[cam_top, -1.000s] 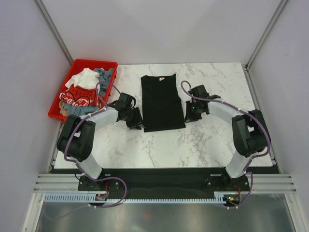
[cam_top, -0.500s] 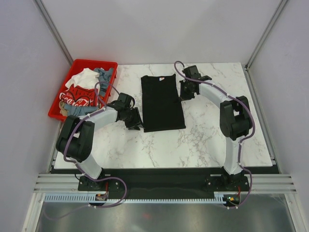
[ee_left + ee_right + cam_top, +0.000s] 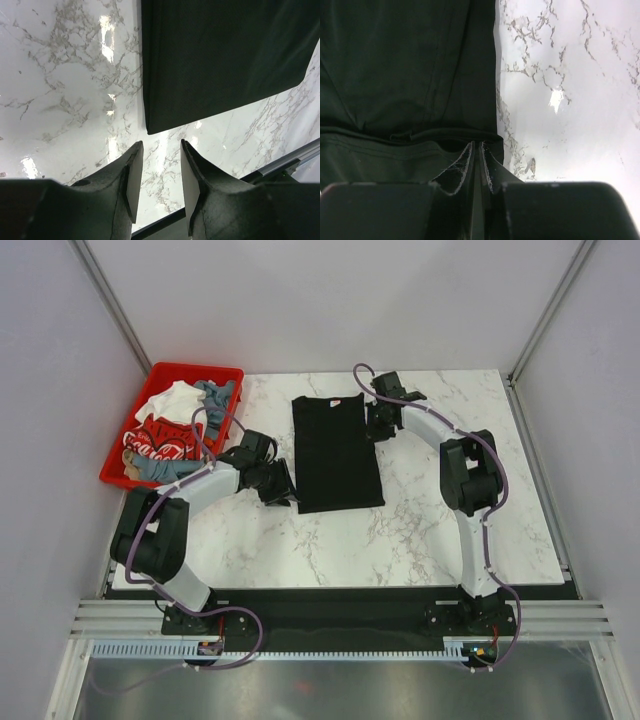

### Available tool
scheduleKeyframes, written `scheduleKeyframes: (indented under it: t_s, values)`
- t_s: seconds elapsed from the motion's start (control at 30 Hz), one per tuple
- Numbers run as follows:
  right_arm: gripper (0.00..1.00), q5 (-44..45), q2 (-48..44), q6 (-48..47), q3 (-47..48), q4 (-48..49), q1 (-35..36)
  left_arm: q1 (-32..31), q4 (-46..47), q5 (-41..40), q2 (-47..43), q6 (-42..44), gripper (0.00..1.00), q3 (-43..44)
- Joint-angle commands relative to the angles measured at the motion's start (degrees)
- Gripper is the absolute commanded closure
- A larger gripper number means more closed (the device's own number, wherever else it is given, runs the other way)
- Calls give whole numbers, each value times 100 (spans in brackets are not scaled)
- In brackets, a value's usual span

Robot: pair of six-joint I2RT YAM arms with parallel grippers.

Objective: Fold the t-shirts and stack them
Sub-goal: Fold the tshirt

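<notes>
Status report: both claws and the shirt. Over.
Left claw open by black t-shirt's near-left corner. Right claw pinching its far-right edge. Nothing blocking.

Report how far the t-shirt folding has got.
Done: the black cloth t-shirt lies flat as a narrow strip, sleeves folded in. In hand: the right gripper looks pinched on its collar-end edge; the left gripper hovers open by the near corner. Remaining: crumpled t-shirts in the red plastic bin; no stack.

Bright, even overhead light; glare spots on the marble table (image 3: 65, 65), the black t-shirt (image 3: 220, 55) dark and nearly detailless.
</notes>
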Motion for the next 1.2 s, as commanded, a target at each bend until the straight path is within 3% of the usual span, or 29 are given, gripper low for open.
scheduleKeyframes:
  t_s: [0.0,0.2,0.37,0.53,0.77,1.17]
  values:
    - [86,155,80,7,390,25,-28,19,30,66,-196,59,56,-62]
    - [75,76,-348,-2,374,-203,-63,27,48,179,-319,33,51,-185]
    - [54,110,-1167,165,-591,-370,-55,27,258,477,-337,-55,46,-396]
    - [52,-21,-2125,754,-1831,-335,-46,36,619,803,-205,-275,41,-660]
    - [52,-443,-3048,1395,-3834,376,-55,45,1128,857,94,-530,46,-932]
    - [49,-689,-3594,2213,-5269,1528,-37,45,1533,532,375,-934,50,-1108]
